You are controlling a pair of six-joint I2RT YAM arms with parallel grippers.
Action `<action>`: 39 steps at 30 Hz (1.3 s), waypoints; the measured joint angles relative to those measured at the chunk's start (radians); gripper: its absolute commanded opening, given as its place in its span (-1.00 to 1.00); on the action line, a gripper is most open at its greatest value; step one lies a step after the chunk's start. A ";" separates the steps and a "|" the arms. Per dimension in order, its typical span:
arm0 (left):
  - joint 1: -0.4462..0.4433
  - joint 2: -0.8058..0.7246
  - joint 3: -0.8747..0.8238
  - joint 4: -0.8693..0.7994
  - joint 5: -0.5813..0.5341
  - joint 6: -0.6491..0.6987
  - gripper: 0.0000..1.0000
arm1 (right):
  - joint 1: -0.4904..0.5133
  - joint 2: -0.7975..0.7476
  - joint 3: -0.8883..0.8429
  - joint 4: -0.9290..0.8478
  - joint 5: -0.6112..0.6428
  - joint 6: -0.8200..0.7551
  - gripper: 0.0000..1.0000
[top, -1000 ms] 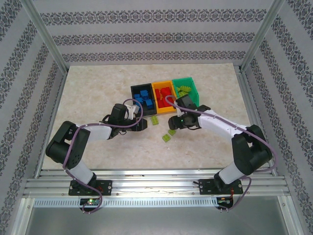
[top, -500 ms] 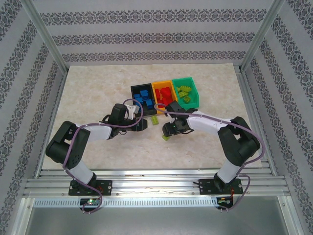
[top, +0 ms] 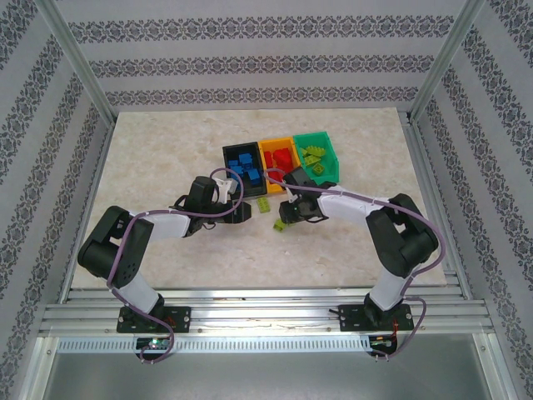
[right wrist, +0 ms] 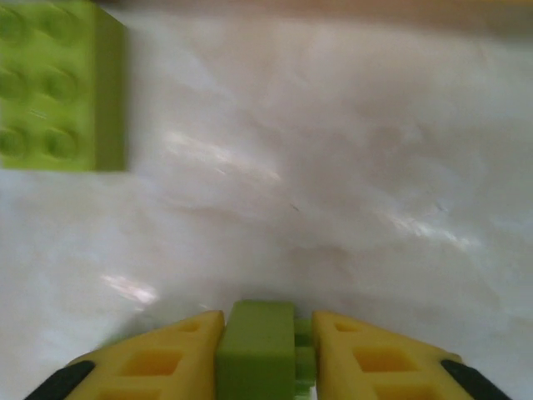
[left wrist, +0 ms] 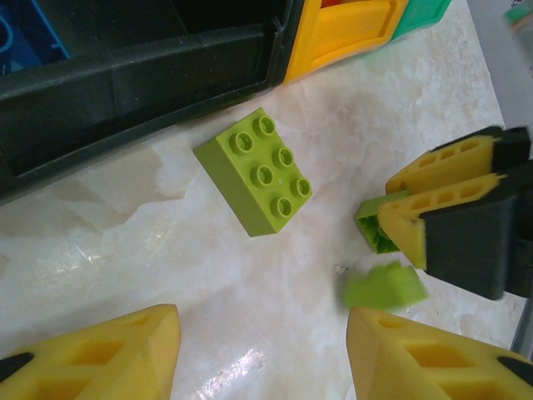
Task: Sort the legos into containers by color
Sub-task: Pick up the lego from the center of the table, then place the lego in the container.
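Right gripper pinches a small lime-green studded plastic brick; left gripper gapes wide, a six-stud lime-green plastic brick at its twelve o'clock.

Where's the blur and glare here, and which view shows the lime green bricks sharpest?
Left wrist view: the six-stud lime green plastic brick is crisp, the smaller green piece near it is smeared, glare streaks the marble tabletop. Right wrist view: soft, the small lime green brick clamped in the right gripper is out of focus. Top external view: evenly lit.
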 measured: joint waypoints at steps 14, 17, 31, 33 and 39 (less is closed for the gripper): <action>0.000 0.000 0.000 0.000 0.000 0.000 0.11 | -0.029 -0.124 -0.064 -0.059 0.010 0.023 -0.52; 0.000 0.000 0.000 0.000 0.000 0.000 0.11 | -0.076 -0.165 -0.064 -0.050 -0.003 0.034 -0.52; 0.000 -0.001 0.000 0.000 0.000 0.000 0.11 | -0.343 -0.092 0.193 0.016 -0.114 0.070 -0.51; 0.000 -0.001 0.000 0.000 -0.001 0.000 0.11 | -0.361 -0.048 0.246 0.016 -0.121 0.070 -0.51; 0.000 -0.001 0.000 0.000 -0.005 0.001 0.11 | -0.380 0.083 0.392 -0.001 -0.124 0.067 -0.43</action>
